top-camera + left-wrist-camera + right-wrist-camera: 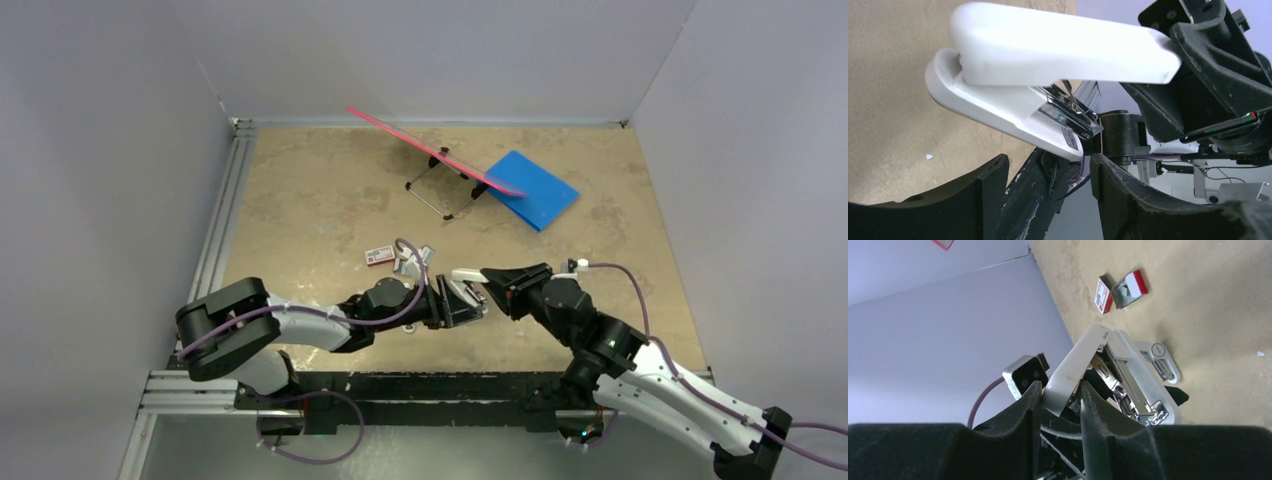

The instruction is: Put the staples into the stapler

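White stapler (466,274), centre frame, gapes open: right claw (1059,390) pinches its lid, left claw (1048,165) is closing on its base; staples box (378,255) lies left of it.

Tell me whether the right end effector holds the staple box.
No, the staple box lies on the table; the right end effector grips the stapler lid.

The tan table (300,200) is carrying a red-and-white staple box (378,255) near its middle. A blue pad (535,188) is lying beside a wire stand (428,201).
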`<action>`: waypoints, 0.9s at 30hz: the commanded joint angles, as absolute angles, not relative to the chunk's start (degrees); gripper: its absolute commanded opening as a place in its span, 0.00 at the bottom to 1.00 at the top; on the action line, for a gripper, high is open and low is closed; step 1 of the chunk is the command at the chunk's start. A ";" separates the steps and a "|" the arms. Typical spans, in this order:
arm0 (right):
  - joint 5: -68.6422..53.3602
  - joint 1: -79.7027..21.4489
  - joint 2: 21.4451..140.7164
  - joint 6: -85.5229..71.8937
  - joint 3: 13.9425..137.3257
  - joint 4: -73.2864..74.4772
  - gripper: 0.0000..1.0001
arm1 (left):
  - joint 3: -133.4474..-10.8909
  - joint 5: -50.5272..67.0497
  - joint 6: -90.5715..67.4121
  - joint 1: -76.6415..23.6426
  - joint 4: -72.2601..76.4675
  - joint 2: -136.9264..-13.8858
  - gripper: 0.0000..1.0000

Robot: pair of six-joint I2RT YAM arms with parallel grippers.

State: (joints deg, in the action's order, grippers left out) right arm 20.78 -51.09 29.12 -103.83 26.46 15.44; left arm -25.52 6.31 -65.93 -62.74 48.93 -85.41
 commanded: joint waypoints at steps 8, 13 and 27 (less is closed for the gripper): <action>18.19 -51.24 25.36 -108.59 23.53 8.41 0.17 | -22.57 3.77 -76.42 -60.30 66.02 -89.01 0.59; 17.45 -51.19 24.83 -109.13 23.03 7.30 0.17 | -22.84 3.87 -77.67 -60.29 65.08 -90.60 0.46; 16.65 -51.23 23.81 -111.48 22.20 4.55 0.17 | -21.58 2.18 -74.73 -60.82 63.04 -90.70 0.20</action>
State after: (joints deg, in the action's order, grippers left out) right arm 17.72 -51.05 25.02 -108.47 22.04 10.39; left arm -21.91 3.49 -76.77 -60.51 61.21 -90.91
